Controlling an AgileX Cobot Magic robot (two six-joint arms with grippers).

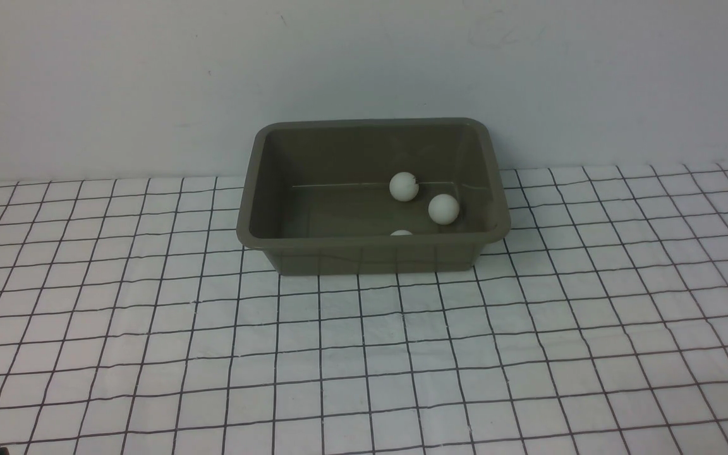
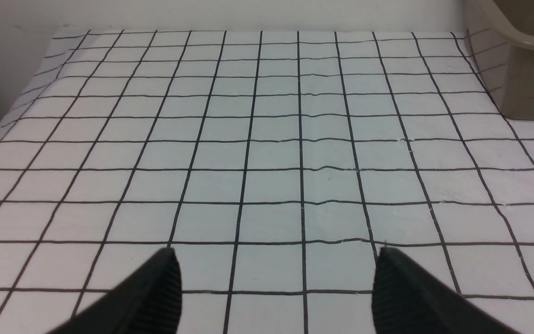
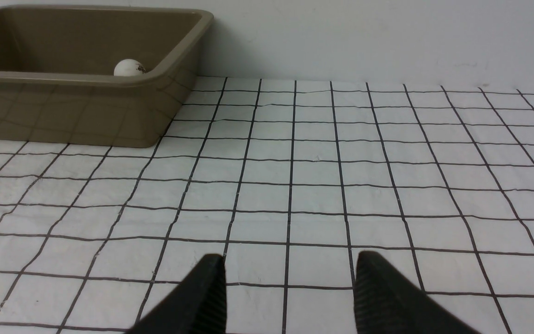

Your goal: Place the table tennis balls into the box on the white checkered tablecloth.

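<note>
The olive box (image 1: 263, 240) stands at the back middle of the white checkered tablecloth (image 1: 364, 354). Three white table tennis balls show inside it: one with a dark mark (image 1: 404, 186), one to its right (image 1: 443, 208), and one mostly hidden behind the near wall (image 1: 401, 232). A fourth ball is not in view. My left gripper (image 2: 276, 260) is open and empty over bare cloth, with the box's corner (image 2: 526, 79) off to one side. My right gripper (image 3: 290, 264) is open and empty over bare cloth. The box (image 3: 109, 111) with one ball (image 3: 129, 67) lies ahead of it.
A plain pale wall (image 1: 364, 63) rises right behind the box. The cloth's edge (image 2: 16, 106) drops off in the left wrist view. No balls lie on the cloth in any view.
</note>
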